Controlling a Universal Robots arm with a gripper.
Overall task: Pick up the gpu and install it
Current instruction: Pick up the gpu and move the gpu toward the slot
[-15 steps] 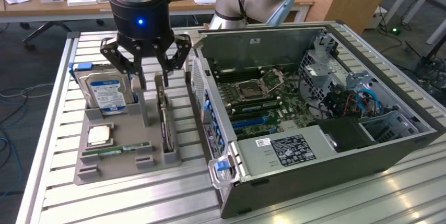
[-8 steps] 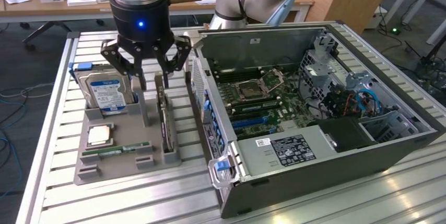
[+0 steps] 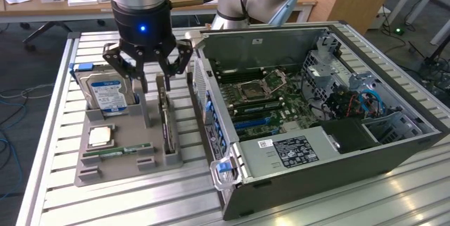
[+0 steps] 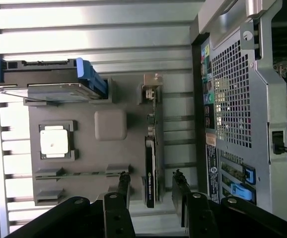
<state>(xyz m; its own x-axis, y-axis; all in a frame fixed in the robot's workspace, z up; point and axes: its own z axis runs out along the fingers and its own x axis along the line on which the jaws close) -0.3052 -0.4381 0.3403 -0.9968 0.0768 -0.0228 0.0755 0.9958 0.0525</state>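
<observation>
Tool (image 3: 156, 81) is hanging open above the grey tray (image 3: 91, 170) on the slatted desk (image 3: 140, 205), gripping nothing. In the wrist view its two fingers (image 4: 125, 186) are straddling the gpu (image 4: 150, 168) with clear space on either side. The gpu is standing on its long edge in the tray's slot nearest the computer case (image 3: 316, 115), apart from the tool and not yet installed.

Trouble looks most likely to come from the thin card itself. A grip landing off-centre or on raised components could be tilting it in the slot, so it would be binding against the holder while lifting. The tray's upright post (image 3: 144, 111) is standing just beside the card, where one finger could be catching it. The case's perforated rear wall (image 4: 228, 99) is sitting near on the other side, leaving little room for a swing.
</observation>
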